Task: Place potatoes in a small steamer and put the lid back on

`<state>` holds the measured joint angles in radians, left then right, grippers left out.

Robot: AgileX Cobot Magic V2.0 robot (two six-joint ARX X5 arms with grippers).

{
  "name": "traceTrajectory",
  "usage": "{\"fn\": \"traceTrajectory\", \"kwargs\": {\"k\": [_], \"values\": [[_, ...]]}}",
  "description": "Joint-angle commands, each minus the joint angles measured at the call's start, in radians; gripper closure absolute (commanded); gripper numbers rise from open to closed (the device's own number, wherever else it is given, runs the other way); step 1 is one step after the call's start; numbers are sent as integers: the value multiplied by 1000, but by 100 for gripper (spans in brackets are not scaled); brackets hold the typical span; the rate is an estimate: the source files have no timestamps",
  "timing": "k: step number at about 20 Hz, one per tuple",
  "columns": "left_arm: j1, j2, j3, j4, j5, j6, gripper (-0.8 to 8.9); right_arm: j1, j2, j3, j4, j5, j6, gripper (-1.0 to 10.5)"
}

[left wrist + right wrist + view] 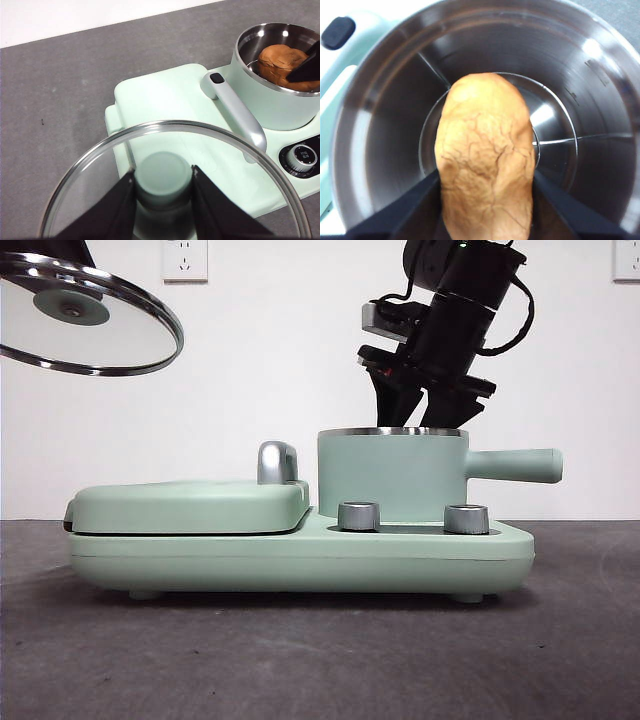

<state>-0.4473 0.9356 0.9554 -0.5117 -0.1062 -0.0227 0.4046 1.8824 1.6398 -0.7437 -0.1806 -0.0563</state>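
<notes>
Potato (487,160), being let go by the right gripper (487,200), is inside the small steamer (392,475); an incomplete release could jam it against the wall. Upper left, the left gripper (163,182) grips the lid (85,320), which could slip.

Orange-brown crackled potato (485,160), mint-green steamer (390,475)

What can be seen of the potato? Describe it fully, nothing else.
The potato is one orange-brown oval lump with a matte, wrinkled, cracked skin, rather like a bread loaf. The right gripper is letting it go from between its two black jaws, one at each long side. It sits inside the small steamer, within the shiny steel walls; whether it rests on the bottom cannot be told. The left wrist view shows it below the rim; the front view hides it behind the pot's wall.
</notes>
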Motion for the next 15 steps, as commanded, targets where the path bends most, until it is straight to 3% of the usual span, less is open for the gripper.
{"fn": "traceTrajectory", "kwargs": {"k": [1, 5, 10, 12, 15], "values": [[-4, -2, 16, 32, -2, -13, 804, 3, 26, 29, 8, 2, -12, 646], [-4, -2, 16, 32, -2, -13, 804, 3, -3, 31, -11, -2, -12, 645], [-4, -1, 16, 32, -2, -17, 804, 29, -228, 14, -44, -3, 2, 649], [-4, -1, 16, 32, -2, -20, 804, 45, -356, -90, 41, 51, 8, 671], [-4, -1, 16, 27, -2, -20, 804, 51, -576, -365, 196, 94, 78, 680]]}}
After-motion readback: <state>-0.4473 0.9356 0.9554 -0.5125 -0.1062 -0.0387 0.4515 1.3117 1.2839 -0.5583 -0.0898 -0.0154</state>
